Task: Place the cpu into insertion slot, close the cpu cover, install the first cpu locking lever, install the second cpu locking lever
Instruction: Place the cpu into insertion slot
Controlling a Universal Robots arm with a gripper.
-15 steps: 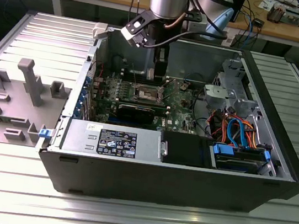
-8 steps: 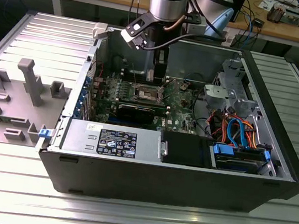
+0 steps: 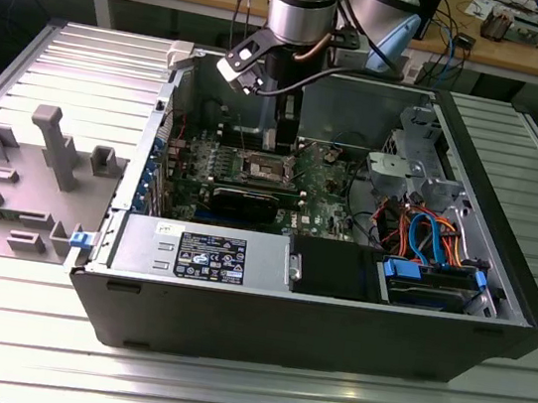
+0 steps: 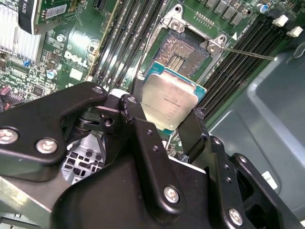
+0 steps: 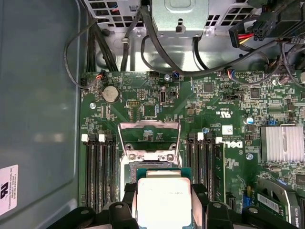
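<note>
Cpu (image 4: 169, 102), silver-topped with green edging, sits clamped in the gripper (image 4: 164, 113).

Exterior view, lower middle: dark label (image 3: 209, 256) with white print on the grey power supply box (image 3: 137, 248), too small to read.
Both wrist views: faint engraved lines on the cpu (image 5: 163, 202) (image 4: 169, 102) lid, not legible.
First wrist view: white maker's logo (image 5: 229, 144) and small marks printed on the green motherboard (image 5: 190, 100). White sticker (image 5: 8, 188) on the case wall (image 5: 38, 95), dark print unreadable.
</note>
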